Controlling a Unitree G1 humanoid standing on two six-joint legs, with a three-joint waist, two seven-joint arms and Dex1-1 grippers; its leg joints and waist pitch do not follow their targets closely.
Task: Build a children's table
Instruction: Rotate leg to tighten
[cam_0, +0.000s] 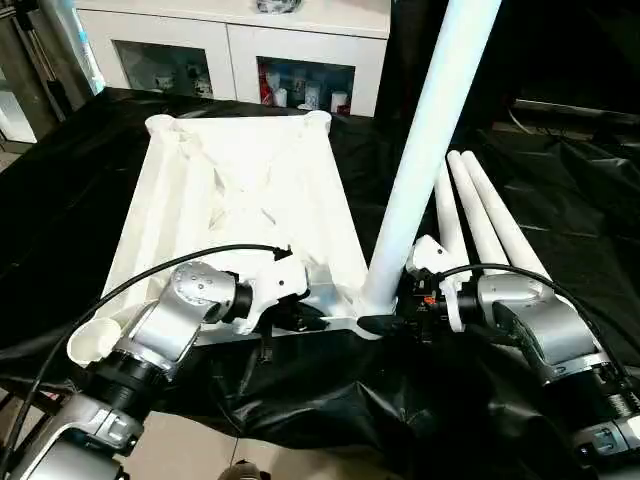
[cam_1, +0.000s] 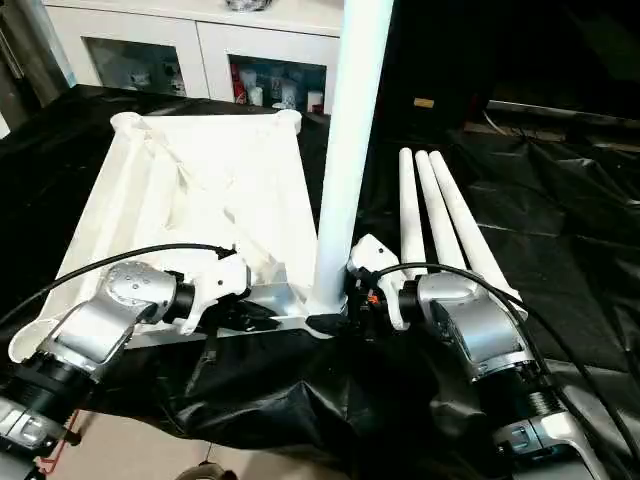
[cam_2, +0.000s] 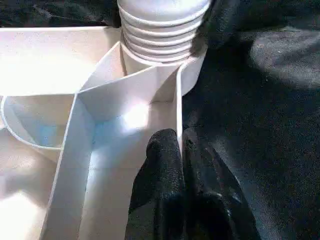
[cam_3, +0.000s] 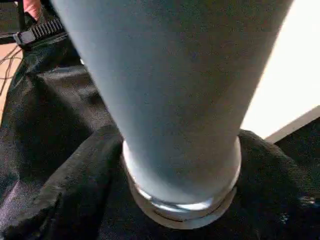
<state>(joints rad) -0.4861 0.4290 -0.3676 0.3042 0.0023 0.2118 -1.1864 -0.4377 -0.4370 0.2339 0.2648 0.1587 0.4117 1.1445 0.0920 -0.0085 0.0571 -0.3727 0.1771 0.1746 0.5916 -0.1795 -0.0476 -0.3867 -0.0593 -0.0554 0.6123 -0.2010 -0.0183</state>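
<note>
Tabletop (cam_0: 240, 190) lies upside down, frame centre; 1 leg (cam_0: 425, 150) upright in its lower-right corner socket. Left end effector (cam_2: 172, 165) pinches tabletop wall; right end effector (cam_0: 415, 300) state unclear. 3 legs (cam_0: 480, 215) lie right.

Both silver forearms reach in from the lower corners of the head view, wrists bent inward toward lower centre. The left gripper (cam_2: 181, 165) has its black fingers pressed together. The right gripper (cam_0: 405, 322) sits lower centre-right.
</note>
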